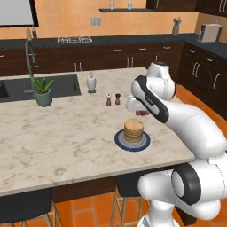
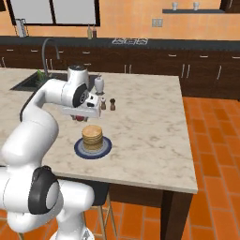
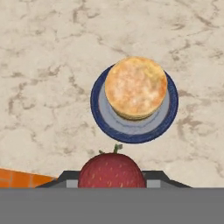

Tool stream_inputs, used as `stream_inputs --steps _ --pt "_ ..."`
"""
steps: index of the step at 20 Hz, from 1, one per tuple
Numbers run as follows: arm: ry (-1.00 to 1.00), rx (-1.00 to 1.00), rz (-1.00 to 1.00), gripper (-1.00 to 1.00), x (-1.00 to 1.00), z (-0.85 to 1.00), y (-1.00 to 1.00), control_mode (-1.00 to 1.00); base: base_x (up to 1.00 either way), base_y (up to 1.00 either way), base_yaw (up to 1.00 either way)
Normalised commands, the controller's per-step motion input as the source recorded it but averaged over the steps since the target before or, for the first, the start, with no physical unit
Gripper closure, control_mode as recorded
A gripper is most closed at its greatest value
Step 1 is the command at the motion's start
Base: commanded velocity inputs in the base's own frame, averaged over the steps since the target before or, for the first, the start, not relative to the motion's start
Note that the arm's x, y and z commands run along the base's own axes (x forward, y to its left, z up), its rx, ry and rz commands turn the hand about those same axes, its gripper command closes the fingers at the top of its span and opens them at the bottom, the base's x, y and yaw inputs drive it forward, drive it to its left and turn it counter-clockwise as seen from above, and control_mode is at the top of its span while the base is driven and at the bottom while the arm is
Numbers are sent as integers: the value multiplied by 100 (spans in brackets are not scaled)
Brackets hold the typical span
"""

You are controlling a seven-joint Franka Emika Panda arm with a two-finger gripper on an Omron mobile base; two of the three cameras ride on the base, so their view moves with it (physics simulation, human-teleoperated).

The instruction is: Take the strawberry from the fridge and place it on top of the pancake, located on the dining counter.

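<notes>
One seeded red strawberry [image 3: 112, 171], round tan pancake [image 3: 136, 87]

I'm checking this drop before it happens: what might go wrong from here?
1. The pincer holds the strawberry above the dining counter, beside the pancake rather than over it; released now, it would likely miss.
2. The berry is round and the stack's top small, so it may roll off onto the plate.
3. The shakers stand near the arm and might get bumped.
</notes>
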Motion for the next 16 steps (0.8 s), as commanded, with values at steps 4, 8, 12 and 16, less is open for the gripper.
stream_inputs --steps 4,8,12,16 --pt "5 -4 0 100 54 -42 0 -100 0 0 0" --pt "6 -4 0 100 53 -42 0 -100 0 0 0" --pt "0 -5 0 100 26 -31 0 -100 0 0 0" --pt "0 -4 0 100 37 -24 0 -100 0 0 0"
